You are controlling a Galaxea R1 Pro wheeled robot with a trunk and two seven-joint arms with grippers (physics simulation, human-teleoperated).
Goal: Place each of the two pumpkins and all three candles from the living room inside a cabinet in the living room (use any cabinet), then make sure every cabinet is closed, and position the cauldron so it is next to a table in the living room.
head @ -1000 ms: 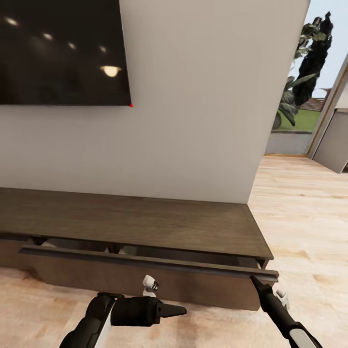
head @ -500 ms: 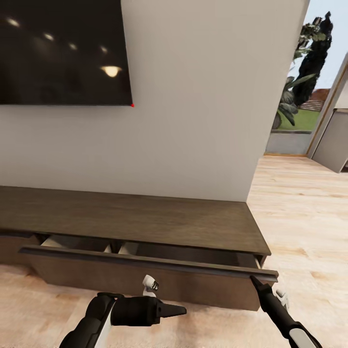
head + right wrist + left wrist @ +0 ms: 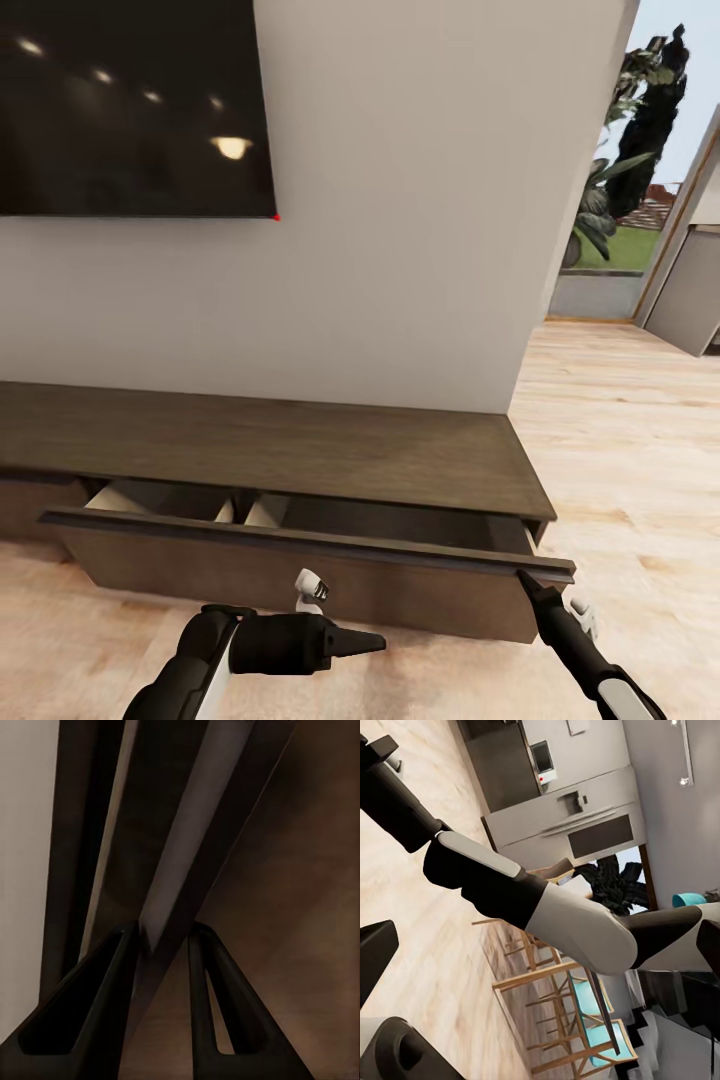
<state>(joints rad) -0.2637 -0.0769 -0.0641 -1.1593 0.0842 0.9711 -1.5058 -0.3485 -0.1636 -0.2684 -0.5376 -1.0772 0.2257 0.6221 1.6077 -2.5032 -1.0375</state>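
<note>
Right end effector [image 3: 527, 580] pinching the top lip of the long dark-brown wooden cabinet [image 3: 300, 455] drawer: rigid, handleless, probably free-sliding, best gripped by that thin edge.

The left gripper [image 3: 372, 643] is matte black, tapering to a pointed tip from a thick cylindrical body, with a small white-and-grey fitting on top. Its forearm has black casing over a white panel. The right gripper [image 3: 526, 583] has slim black triangular fingers [image 3: 90, 1020], hollow inside, on a black-and-white forearm.
</note>
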